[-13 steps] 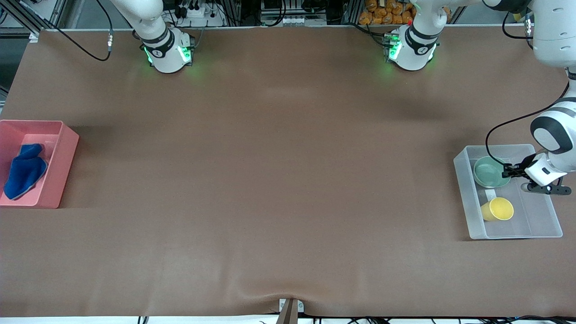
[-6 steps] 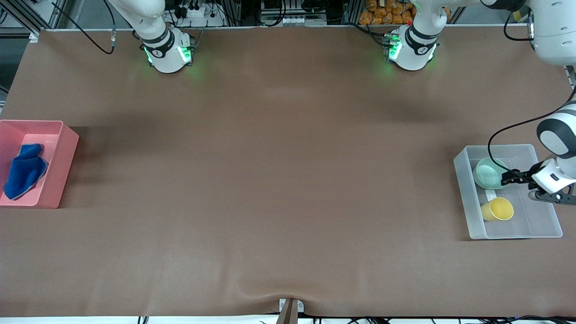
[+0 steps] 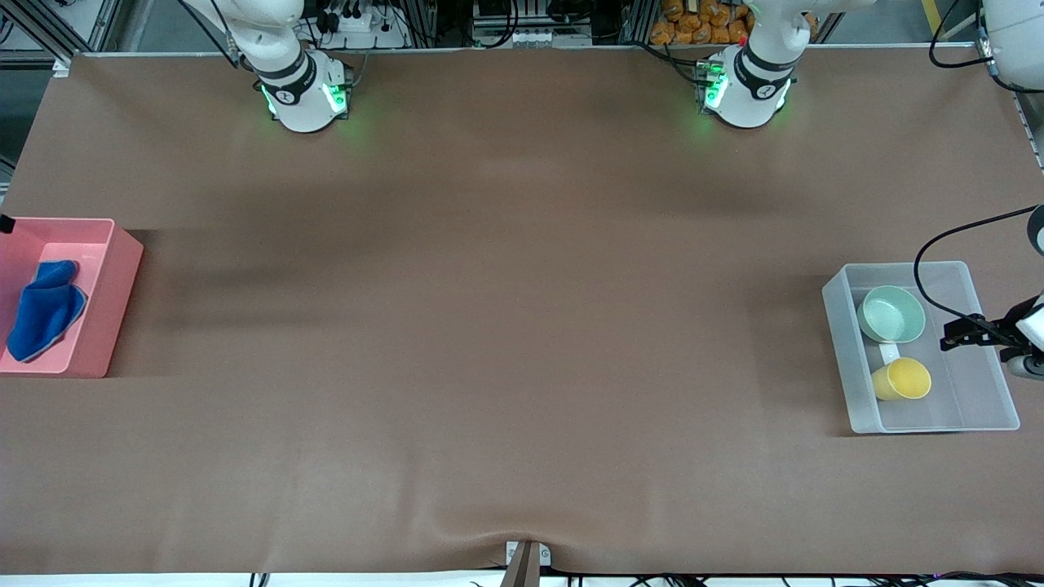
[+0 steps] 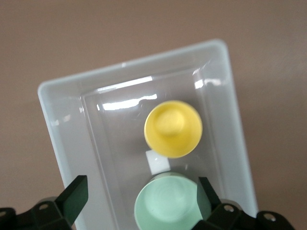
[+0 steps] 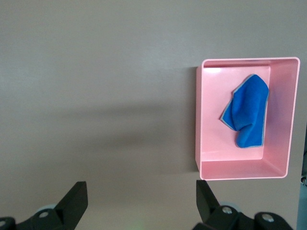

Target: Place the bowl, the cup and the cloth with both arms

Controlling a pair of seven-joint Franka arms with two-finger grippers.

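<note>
There is one bowl [image 3: 891, 314], one cup [image 3: 901, 379] and one cloth [image 3: 45, 311]. The bowl and cup sit in one clear bin [image 3: 840, 342] at the left arm's end. The cloth lies in one pink bin [image 3: 114, 285] at the right arm's end. The left gripper [image 3: 950, 338] hangs over the clear bin, fingers wide apart, holding nothing. The right gripper [image 5: 139, 201] is up high over the table, fingers wide apart, holding nothing.

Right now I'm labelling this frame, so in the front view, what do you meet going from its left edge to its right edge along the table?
Cloth in the pink bin → bare brown table → clear bin holding bowl and cup → left gripper, open, over that bin.
</note>
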